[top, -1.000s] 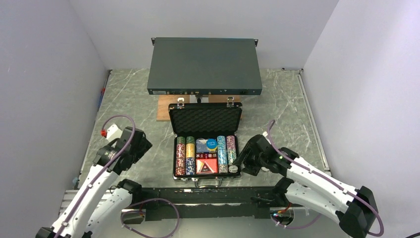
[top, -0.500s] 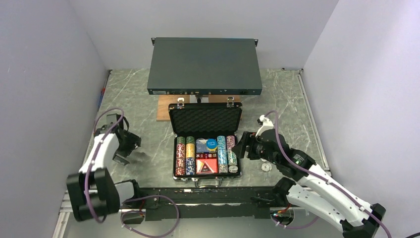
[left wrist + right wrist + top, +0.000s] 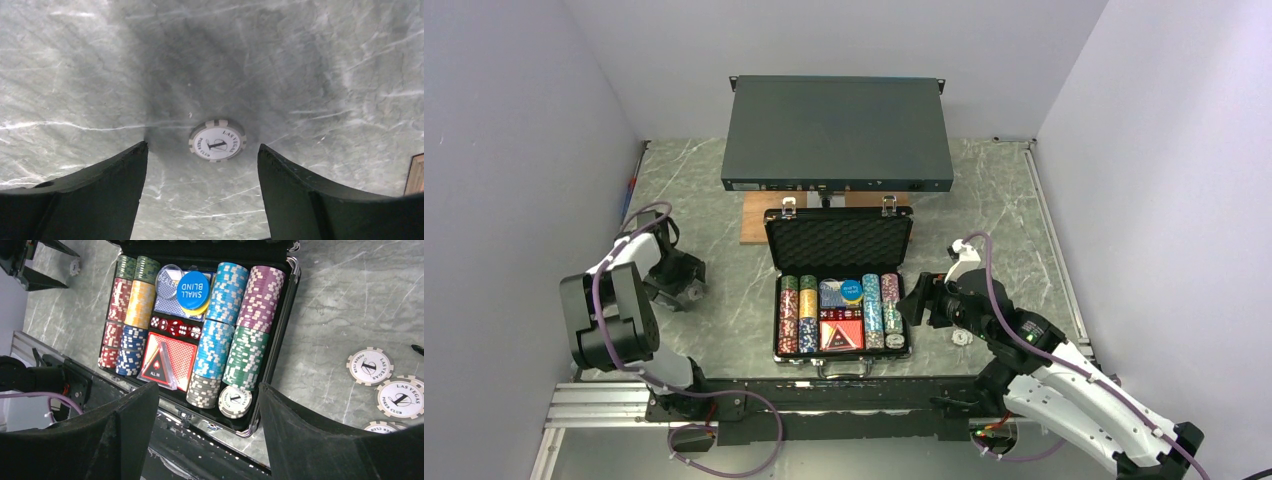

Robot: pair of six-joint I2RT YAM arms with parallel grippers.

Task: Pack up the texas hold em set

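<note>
Grey marble table (image 3: 724, 190) in a white-walled booth: the briefcase (image 3: 841, 354) lies open at near centre, mostly packed.
Chip rows (image 3: 220, 330), cards (image 3: 170, 356) and dice (image 3: 175, 327) fill it; what is left is the strays (one white chip (image 3: 217, 140) at left, between the spread, empty jaws of the left end effector (image 3: 686, 290); loose chips (image 3: 370, 366) just right of the case) and the lid (image 3: 839, 243). The right end effector (image 3: 911, 303) hovers apart, empty. The rack box (image 3: 837, 135) behind seems no obstacle.

Matt marbled table (image 3: 325, 60); glossy plastic chips (image 3: 220, 330) (briefcase lid (image 3: 838, 240) foam-lined).
</note>
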